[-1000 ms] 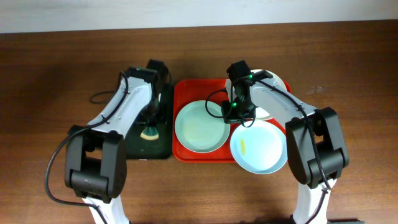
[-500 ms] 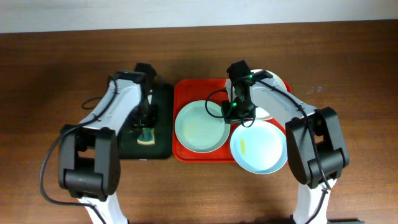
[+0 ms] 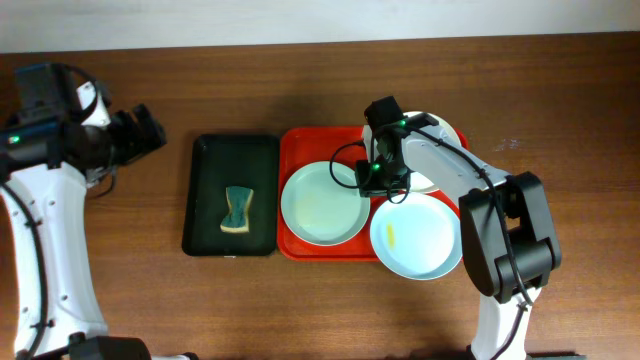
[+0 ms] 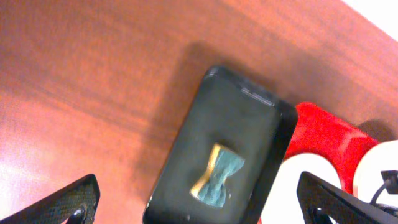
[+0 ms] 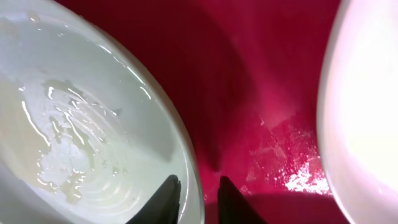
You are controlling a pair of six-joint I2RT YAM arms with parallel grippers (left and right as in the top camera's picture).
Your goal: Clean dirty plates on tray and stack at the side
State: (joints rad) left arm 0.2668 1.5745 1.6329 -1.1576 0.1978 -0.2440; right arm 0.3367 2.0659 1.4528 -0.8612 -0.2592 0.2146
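A pale blue-green plate (image 3: 322, 203) lies wet on the red tray (image 3: 296, 150). My right gripper (image 3: 378, 182) is closing on its right rim. In the right wrist view one fingertip (image 5: 166, 196) sits inside the plate (image 5: 74, 124) and the other outside, over the tray (image 5: 261, 74). A second pale plate (image 3: 416, 236) with a yellow smear overhangs the tray's front right corner. A white plate (image 3: 442, 150) shows partly behind the right arm. My left gripper (image 3: 152, 130) hangs open far to the left, high above the table, with nothing between its fingers (image 4: 74, 200).
A dark green-black tray (image 3: 210, 160) stands left of the red tray, with a blue-and-yellow sponge (image 3: 238, 210) pinched at its middle lying in it. The left wrist view shows the sponge (image 4: 219, 174) from above. Another plate's pale rim (image 5: 367, 124) is close on the right of the right gripper.
My left gripper has opened, left the sponge on the dark tray, and swung up and away to the far left. The right arm has not visibly moved.
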